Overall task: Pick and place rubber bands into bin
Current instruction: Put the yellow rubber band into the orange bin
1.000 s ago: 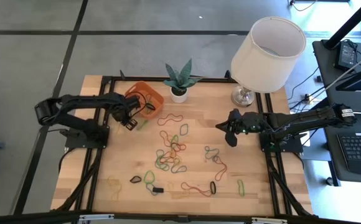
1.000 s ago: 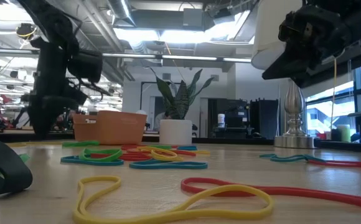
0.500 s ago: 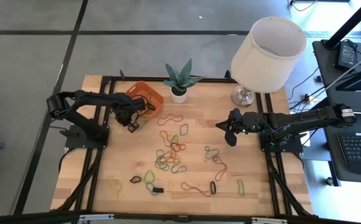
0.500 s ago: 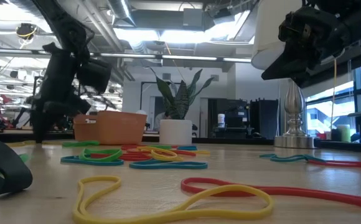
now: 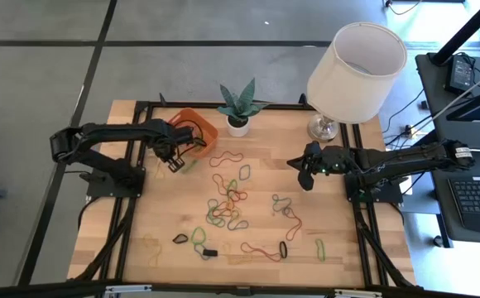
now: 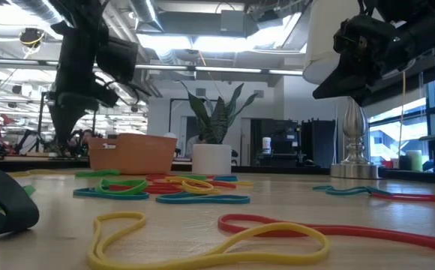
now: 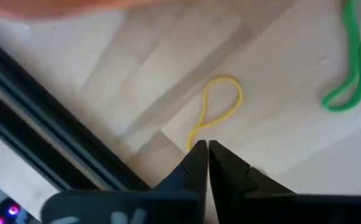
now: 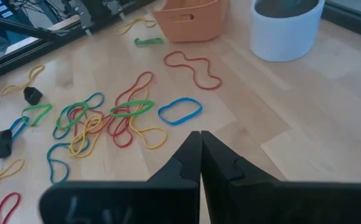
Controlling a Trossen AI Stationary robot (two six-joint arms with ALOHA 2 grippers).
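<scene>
My left gripper [image 5: 174, 161] hangs over the table just in front of the orange bin [image 5: 194, 128], pointing down and shut above a yellow rubber band [image 7: 221, 106]. A green rubber band [image 7: 345, 68] lies on the wood beside it. Several more rubber bands [image 5: 228, 203] in mixed colours lie flat in the middle of the table. My right gripper [image 5: 304, 178] hovers shut above the table's right half, with nothing between its fingers [image 8: 200, 146]. My left gripper has nothing between its two fingertips, coming from above and pointing down. The yellow loop lies flat on the wood below the fingers.
A small plant in a white pot [image 5: 238, 108] stands right of the bin, and a lamp with a white shade [image 5: 352, 70] stands at the far right. Small black pieces [image 5: 180, 239] lie near the front edge. Black frame rails [image 5: 132, 190] run along both sides.
My left gripper has risen from the table top, with nothing between its fingers. It has stayed in front of the bin.
</scene>
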